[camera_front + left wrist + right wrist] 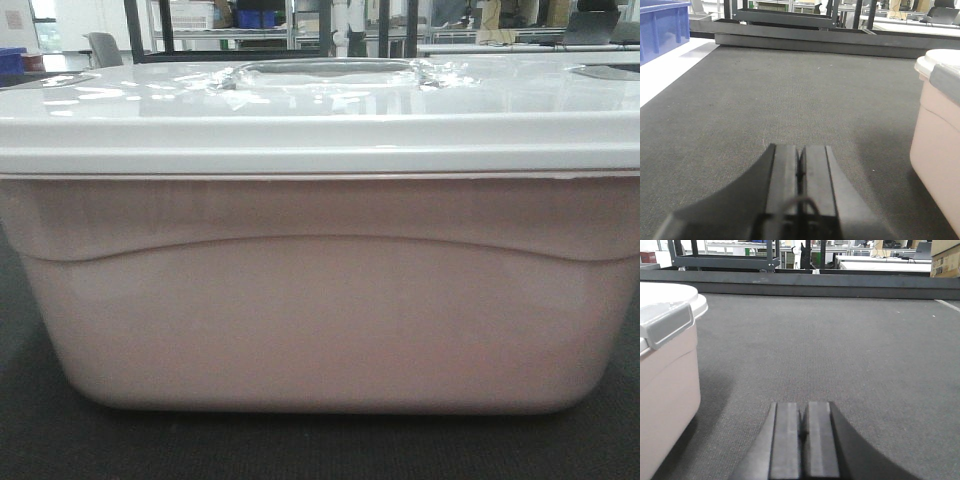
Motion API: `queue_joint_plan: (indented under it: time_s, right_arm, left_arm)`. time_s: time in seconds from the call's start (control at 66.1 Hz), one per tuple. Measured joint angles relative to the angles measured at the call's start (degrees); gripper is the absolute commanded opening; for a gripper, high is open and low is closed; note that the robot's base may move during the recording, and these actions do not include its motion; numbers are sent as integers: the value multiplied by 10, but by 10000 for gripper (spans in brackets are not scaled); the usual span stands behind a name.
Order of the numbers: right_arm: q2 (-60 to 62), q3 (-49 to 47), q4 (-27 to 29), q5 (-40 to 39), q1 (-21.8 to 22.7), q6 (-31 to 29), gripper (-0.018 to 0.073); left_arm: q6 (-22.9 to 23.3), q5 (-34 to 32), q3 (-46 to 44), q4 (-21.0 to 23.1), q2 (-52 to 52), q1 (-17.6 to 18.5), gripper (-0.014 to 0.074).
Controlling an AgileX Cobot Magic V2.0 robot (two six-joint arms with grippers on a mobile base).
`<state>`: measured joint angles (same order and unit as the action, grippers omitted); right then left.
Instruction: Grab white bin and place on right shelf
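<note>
The white bin (320,330) (lid (300,115) on) sits on the dark mat (790,95) between the left gripper (800,152) and right gripper (803,410), both pinched closed on nothing.

A dark grey carpeted mat (790,90) is spread wide. A blue bin (660,30) is seen past its left edge, on a white surface (665,70). A black metal frame (785,17) is set along its far edge, and cardboard boxes (945,260) are seen beyond its far right corner.
</note>
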<state>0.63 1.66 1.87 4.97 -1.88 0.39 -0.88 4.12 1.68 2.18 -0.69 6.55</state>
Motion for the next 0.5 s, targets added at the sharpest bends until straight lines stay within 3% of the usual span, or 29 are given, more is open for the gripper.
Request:
queue_joint_plan:
  time_s: [0.348, 0.499]
  right_arm:
    - [0, 0, 0, -3, 0, 0, 28]
    - [0, -31, 0, 59, -1, 0, 28]
  left_arm:
    - [0, 0, 0, 0, 0, 0, -126]
    - [0, 20, -21, 0, 0, 0, -126]
